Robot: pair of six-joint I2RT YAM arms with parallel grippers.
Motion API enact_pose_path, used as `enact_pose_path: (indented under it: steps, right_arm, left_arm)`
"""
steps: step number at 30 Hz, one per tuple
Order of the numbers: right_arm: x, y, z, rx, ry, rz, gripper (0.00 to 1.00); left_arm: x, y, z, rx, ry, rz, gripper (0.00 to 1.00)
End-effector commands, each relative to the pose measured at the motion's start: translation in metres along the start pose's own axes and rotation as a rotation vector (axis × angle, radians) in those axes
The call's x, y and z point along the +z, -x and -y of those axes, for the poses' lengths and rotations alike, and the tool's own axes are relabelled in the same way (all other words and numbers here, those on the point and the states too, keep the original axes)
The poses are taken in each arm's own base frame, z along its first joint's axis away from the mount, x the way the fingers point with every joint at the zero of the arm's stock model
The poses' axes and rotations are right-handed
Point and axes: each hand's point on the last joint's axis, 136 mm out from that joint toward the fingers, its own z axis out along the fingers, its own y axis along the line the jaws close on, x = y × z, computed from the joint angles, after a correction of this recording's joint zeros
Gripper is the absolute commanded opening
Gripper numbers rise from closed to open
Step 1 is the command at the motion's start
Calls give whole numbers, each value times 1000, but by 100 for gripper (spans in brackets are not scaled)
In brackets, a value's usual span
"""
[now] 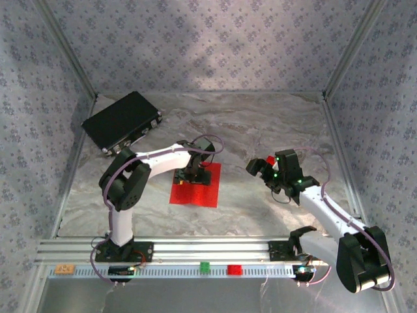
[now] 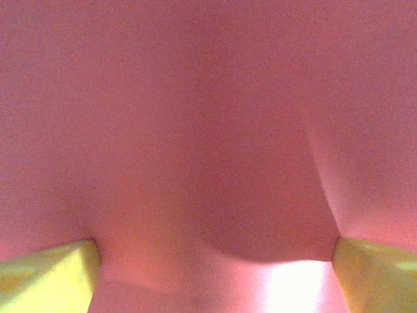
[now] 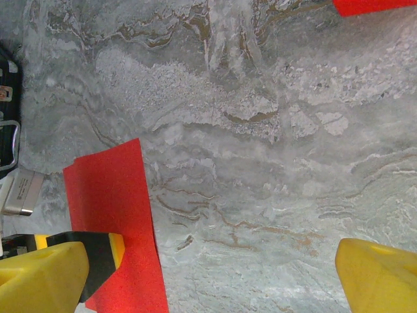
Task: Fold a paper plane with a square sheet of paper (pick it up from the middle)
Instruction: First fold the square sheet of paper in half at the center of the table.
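The square sheet of paper [image 1: 207, 193] is bright red and lies flat on the marbled table, left of centre. My left gripper [image 1: 193, 177] points down onto its middle. In the left wrist view the red sheet [image 2: 195, 117] lies very close, with a soft hump rising between the widely spread yellow fingertips [image 2: 45, 277] of the left gripper [image 2: 215, 274]. My right gripper [image 1: 260, 166] hovers to the right of the sheet, open and holding nothing. In its own view the right gripper [image 3: 212, 280] is over bare table, with the sheet's edge [image 3: 111, 195] at lower left.
A big flat black box [image 1: 122, 120] lies at the back left. Small green [image 1: 204, 266] and red [image 1: 233, 269] blocks sit on the front rail [image 1: 195, 251]. Patterned walls close in the table on three sides. A red shape [image 3: 371, 5] cuts the right wrist view's top edge.
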Motion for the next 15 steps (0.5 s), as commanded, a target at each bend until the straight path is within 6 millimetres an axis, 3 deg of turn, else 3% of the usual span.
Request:
enact_pose_path:
  steps: [1,5,7,15]
  right_arm:
    - [-6,5,-6,-4,-2,19,99]
    - [-16,16,12,24,-129,74,99]
    - [-18,19,8,10,-116,87,99]
    - [-22,24,8,29,-122,111,99]
  left_arm:
    - [4,-4,2,3,-22,17,85]
    - [-8,2,9,-6,-90,87,71]
    - [-16,6,12,-8,-128,127,60]
    - [-46,17,20,-25,-229,242,42]
